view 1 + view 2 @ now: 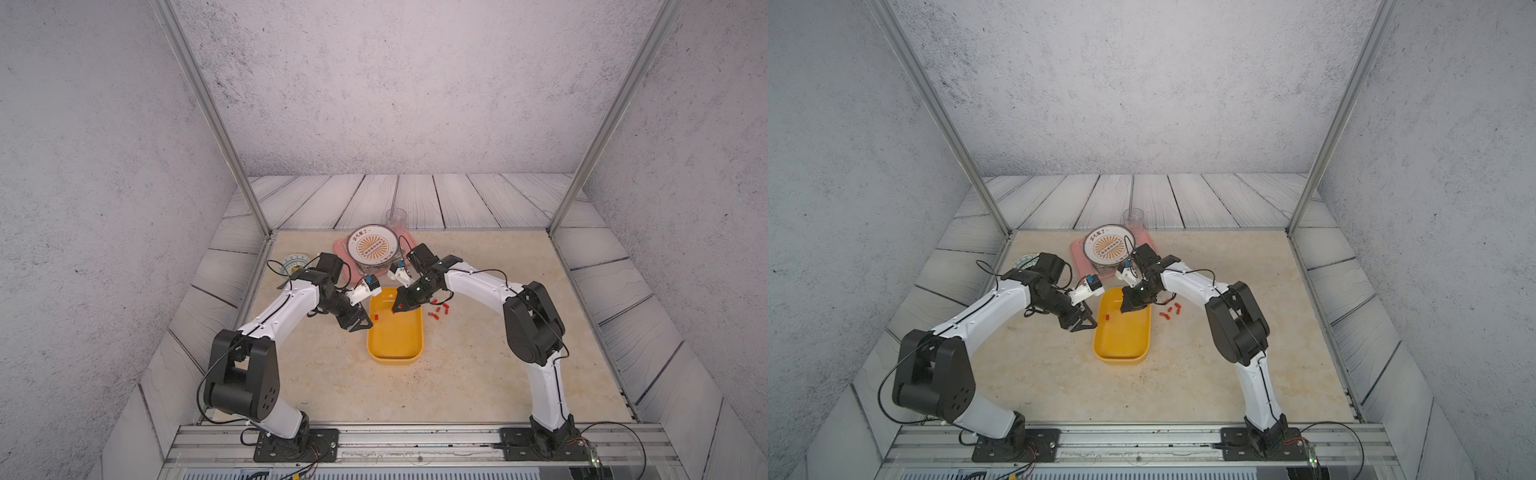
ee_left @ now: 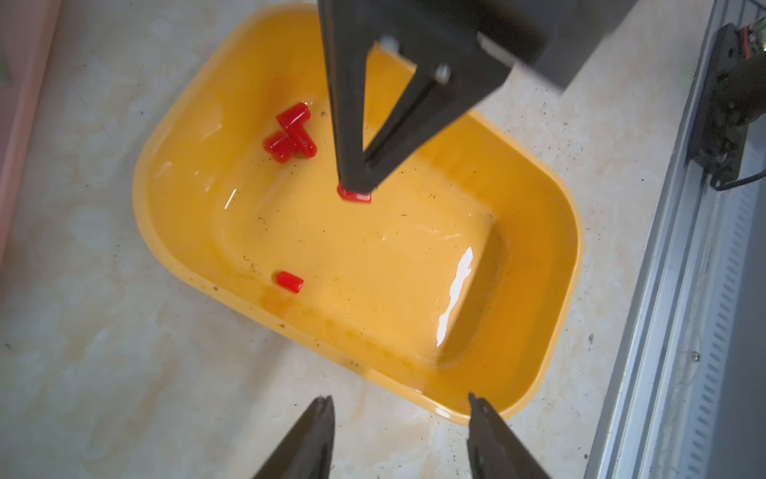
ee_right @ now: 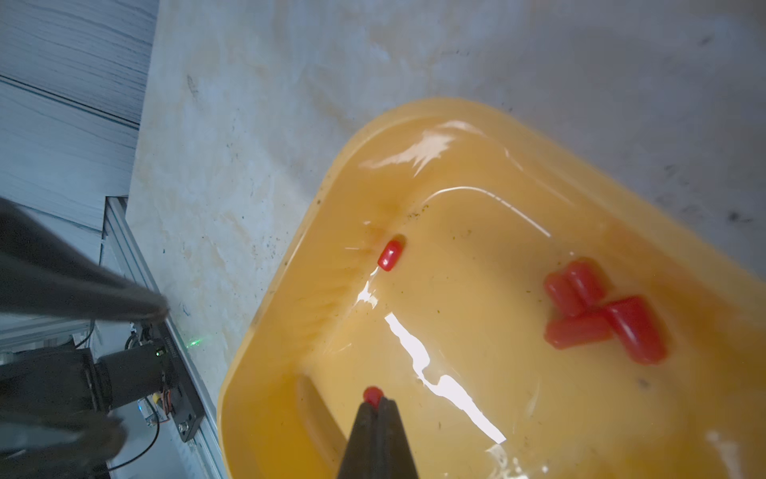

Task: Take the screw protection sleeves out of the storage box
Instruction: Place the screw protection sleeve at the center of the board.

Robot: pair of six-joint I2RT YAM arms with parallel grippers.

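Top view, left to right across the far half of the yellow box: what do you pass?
Left fingers, lone red sleeve, right fingers with a pinched sleeve, loose red sleeves on the table.

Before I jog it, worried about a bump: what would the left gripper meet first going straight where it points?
Likely the storage box: the open left gripper aims at its near rim, maybe the bare floor just inside. Depth is unclear.
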